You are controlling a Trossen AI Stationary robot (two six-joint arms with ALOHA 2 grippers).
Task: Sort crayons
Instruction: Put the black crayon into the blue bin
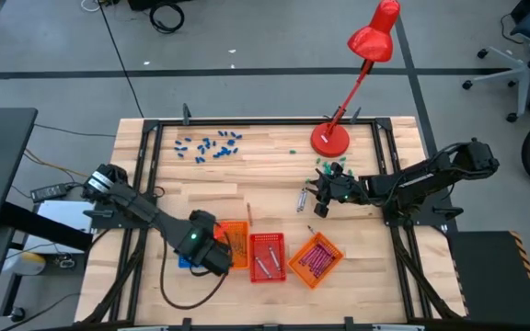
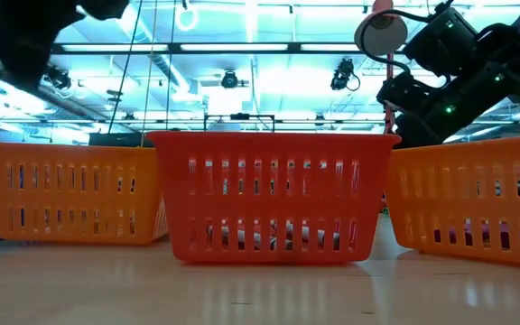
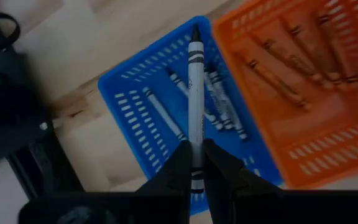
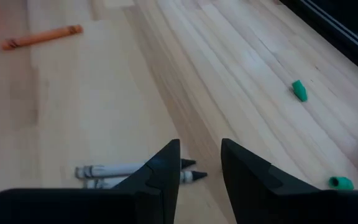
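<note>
My left gripper [image 1: 208,255] is shut on a silvery grey crayon [image 3: 196,93] above a blue tray [image 3: 166,118] that holds several grey crayons. My right gripper [image 4: 201,155] is open and empty, low over the table at the middle right [image 1: 318,198]. Just in front of its fingertips two grey crayons [image 4: 114,172] lie flat on the wood. An orange crayon [image 4: 42,36] lies flat farther off, also shown in the high view [image 1: 249,213]. My left gripper pinches the grey crayon near its back end [image 3: 196,163] between its two fingers. The crayon runs along the fingers and sticks out well past the fingertips, its pointed tip [image 3: 196,30] farthest out. It is lifted clear above the blue tray.
Beside the blue tray stand an orange tray [image 1: 236,241] with orange crayons, a red tray [image 1: 267,257] and an orange tray [image 1: 316,259] with magenta crayons. Blue bits [image 1: 210,144] lie at the far left. Green bits [image 4: 298,90] lie near a red lamp's base [image 1: 329,140].
</note>
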